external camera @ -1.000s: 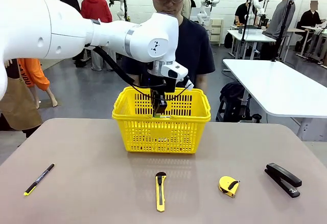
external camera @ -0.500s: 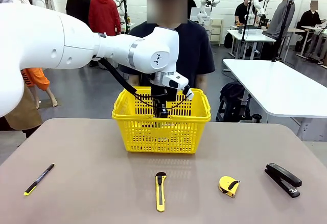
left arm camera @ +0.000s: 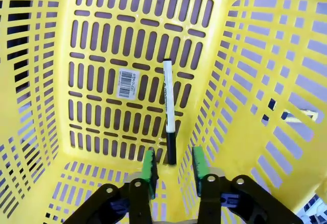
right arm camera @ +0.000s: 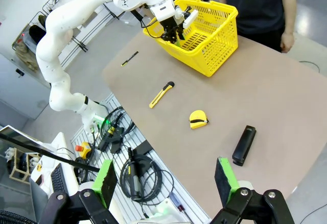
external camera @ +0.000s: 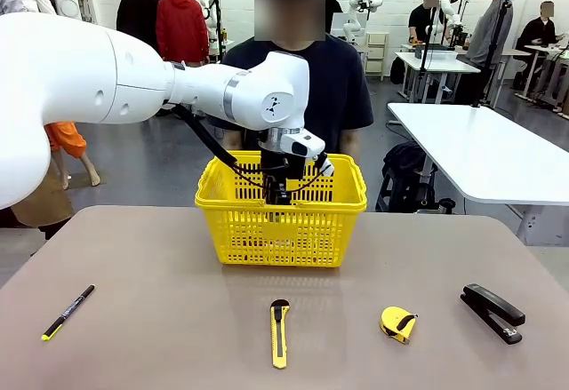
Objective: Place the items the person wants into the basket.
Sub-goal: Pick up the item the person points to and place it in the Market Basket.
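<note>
- Left gripper (left arm camera: 173,165): being held down inside the basket (external camera: 280,230), jaws parted, nothing being grasped.
- Marker (left arm camera: 169,101), white barrel, black cap: being borne flat on the basket's slotted floor, just beside a barcode label (left arm camera: 126,82), clear of the green pads (left arm camera: 149,165).
- Right gripper (right arm camera: 164,178): being held high above the table (right arm camera: 265,96), jaws spread wide, empty.
- Utility knife (external camera: 279,332) and pen (external camera: 68,312): being left on the table's near side, well apart.
- Tape measure (external camera: 397,323) and stapler (external camera: 492,313): being left to the right of the knife.
- Person (external camera: 333,79): being stationed just behind the basket.
</note>
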Robot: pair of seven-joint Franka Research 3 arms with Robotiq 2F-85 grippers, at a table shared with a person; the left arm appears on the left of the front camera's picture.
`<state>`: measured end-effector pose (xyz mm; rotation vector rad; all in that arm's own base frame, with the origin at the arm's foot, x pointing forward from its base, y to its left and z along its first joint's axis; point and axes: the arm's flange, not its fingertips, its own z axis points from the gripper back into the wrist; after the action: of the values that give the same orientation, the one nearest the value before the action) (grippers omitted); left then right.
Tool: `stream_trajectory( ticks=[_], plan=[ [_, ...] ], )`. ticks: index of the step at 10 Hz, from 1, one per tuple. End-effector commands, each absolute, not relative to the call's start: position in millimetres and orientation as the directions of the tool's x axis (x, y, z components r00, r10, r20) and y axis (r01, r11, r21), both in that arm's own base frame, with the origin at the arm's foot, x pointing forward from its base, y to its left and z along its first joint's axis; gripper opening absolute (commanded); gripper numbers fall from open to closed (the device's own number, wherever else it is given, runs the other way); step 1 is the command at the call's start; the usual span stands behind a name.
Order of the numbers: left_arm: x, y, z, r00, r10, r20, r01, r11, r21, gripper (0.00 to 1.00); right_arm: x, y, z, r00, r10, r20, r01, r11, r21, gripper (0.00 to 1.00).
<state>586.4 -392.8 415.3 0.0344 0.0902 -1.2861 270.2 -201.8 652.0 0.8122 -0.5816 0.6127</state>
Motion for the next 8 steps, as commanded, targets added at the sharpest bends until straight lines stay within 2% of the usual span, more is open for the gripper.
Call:
stream_trajectory(
  ticks=[1,2,8],
  plan=[
    [586.7,-388.6,421.4,0.245,-0.966,-0.079,0.968,0.248,-0.040,0.84,271.2,-201.6,652.9,0.677,0.261,0.688,-0.694,0.537,0.479,1.00],
    [586.9,-389.5,422.7,0.243,-0.967,-0.078,0.968,0.246,-0.045,1.00,271.2,-201.6,652.9,0.677,0.261,0.688,-0.694,0.537,0.479,1.00],
    [585.9,-381.5,440.6,0.240,-0.969,-0.061,0.969,0.244,-0.050,1.00,271.2,-201.6,652.9,0.677,0.261,0.688,-0.694,0.537,0.479,1.00]
  ],
)
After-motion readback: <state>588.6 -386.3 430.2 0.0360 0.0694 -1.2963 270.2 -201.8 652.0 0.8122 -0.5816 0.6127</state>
